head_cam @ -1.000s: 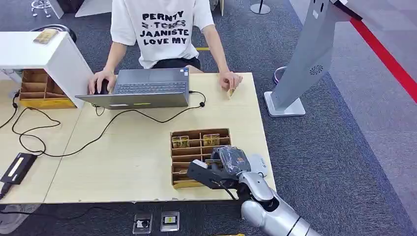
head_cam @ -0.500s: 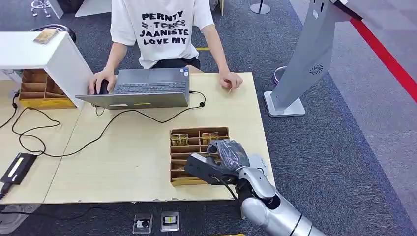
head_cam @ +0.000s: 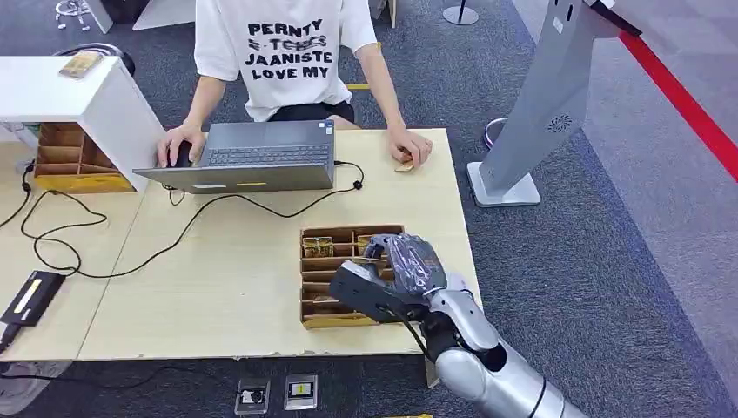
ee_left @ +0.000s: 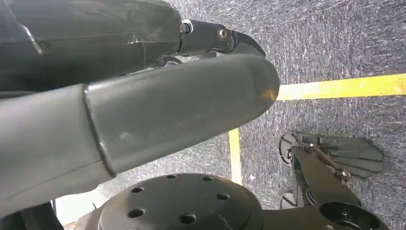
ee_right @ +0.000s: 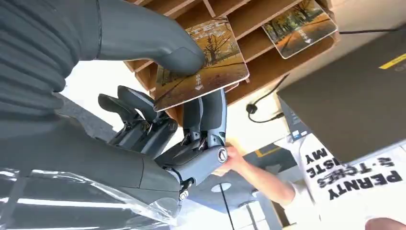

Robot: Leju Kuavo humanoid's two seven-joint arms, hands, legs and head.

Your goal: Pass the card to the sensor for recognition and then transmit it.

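Right wrist view puts the right hand (ee_right: 158, 120) closest: its thick grey thumb presses on top of a card (ee_right: 203, 64) printed with autumn trees and small arrows, and dark fingers (ee_right: 206, 112) support it from beneath, so the card is pinched just above the wooden divider tray (ee_right: 268, 57). Lettering on the card is too blurred to read. A second card (ee_right: 299, 24) of the same print lies in a farther tray compartment.

Left wrist view shows the left hand (ee_left: 143, 96) over grey carpet with a yellow line; I cannot tell whether its fingers are apart or together.

Head view shows the right hand (head_cam: 392, 274) over the tray (head_cam: 348, 279) on the worktop (head_cam: 226, 261), farther up the tray than half a second ago. Beyond sits a laptop (head_cam: 248, 157) and a person (head_cam: 287, 52) whose shirt reads "PERNTY", "JAANISTE", "LOVE MY"; one of the person's hands is now curled over a small card on the worktop.
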